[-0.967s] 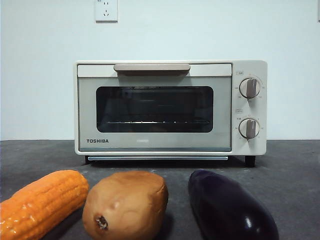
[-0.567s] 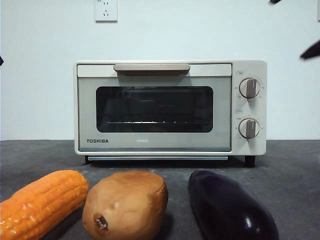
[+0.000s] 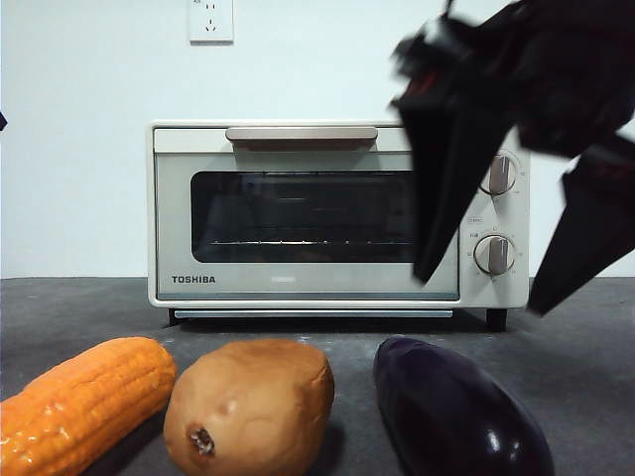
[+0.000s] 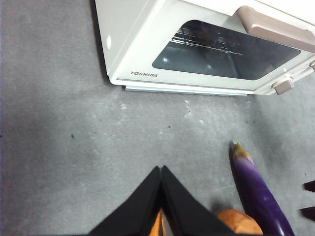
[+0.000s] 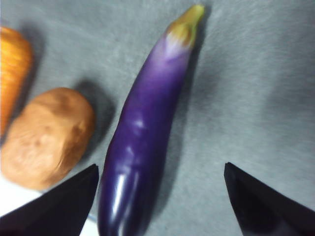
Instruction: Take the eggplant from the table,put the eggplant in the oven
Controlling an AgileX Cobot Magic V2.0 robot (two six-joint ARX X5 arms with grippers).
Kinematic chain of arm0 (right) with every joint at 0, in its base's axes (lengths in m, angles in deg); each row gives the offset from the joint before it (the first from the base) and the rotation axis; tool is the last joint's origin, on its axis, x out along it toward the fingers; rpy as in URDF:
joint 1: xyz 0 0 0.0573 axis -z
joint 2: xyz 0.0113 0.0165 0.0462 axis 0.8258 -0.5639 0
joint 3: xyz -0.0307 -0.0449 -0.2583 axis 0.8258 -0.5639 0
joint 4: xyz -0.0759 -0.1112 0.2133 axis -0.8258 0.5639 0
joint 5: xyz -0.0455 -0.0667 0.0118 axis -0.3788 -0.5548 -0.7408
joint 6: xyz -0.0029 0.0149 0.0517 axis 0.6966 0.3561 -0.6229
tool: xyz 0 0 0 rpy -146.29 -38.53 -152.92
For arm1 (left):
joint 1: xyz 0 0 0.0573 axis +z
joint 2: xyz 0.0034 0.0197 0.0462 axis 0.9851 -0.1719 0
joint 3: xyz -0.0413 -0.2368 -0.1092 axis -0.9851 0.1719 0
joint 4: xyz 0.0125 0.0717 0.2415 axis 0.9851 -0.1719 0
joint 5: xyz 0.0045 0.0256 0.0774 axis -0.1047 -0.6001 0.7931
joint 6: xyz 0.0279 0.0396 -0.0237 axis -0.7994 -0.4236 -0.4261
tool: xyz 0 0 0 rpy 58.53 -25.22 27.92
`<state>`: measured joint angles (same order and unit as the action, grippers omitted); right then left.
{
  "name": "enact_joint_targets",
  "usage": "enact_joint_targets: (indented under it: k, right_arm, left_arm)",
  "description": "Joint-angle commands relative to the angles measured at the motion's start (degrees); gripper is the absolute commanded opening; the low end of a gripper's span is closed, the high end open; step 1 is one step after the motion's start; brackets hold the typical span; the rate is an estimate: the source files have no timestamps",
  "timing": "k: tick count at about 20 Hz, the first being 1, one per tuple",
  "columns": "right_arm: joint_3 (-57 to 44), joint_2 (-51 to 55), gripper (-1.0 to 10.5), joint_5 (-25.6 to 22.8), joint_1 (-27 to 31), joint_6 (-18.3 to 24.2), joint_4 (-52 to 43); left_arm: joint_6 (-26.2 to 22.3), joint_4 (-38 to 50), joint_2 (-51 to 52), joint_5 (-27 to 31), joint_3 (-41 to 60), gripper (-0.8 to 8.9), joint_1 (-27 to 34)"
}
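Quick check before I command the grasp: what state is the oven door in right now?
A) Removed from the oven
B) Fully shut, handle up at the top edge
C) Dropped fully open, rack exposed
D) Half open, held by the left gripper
B: the oven shows its glass door flush with the front and the handle at the top, while the right gripper hangs open above the eggplant.

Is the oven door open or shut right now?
Shut. The oven door sits flush against its front, handle at the top, and the eggplant lies outside on the table.
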<state>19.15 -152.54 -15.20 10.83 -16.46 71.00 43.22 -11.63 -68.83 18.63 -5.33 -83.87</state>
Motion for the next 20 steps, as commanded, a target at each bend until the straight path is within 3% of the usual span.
enact_joint_targets:
  k: [1, 8, 12, 15, 18, 20]
  right_arm:
    - [2.6, -5.42, 4.1, -0.87, -1.86, -1.2, -0.61]
    - [3.93, -16.31, 3.6, -0.94, -3.52, -1.77, -5.46]
    - [4.24, -16.52, 2.1, -0.79, -3.52, -3.37, -4.68]
    - [7.65, -16.52, 1.3, -0.85, -3.8, -1.86, 0.55]
    - [15.06, -15.08, 1.3, -2.19, -3.85, 9.09, 13.88]
    - [19.52, -12.66, 1.3, -7.58, -3.85, 15.61, 23.56]
  left_arm:
    - [-0.85, 0.42, -0.52, -0.26, -1.07, 0.04, -0.11]
    - [-1.03, 0.11, -0.52, -0.26, -1.07, 0.04, -0.11]
    - [-1.27, 0.13, -0.52, -0.26, -1.07, 0.04, -0.11]
    - [-1.22, 0.13, -0.52, -0.26, -1.07, 0.04, -0.11]
    - [-1.2, 0.17, -0.63, -0.28, -1.38, 0.04, -1.4]
    - [-1.2, 0.13, -2.25, -0.28, -3.1, 0.04, -3.63]
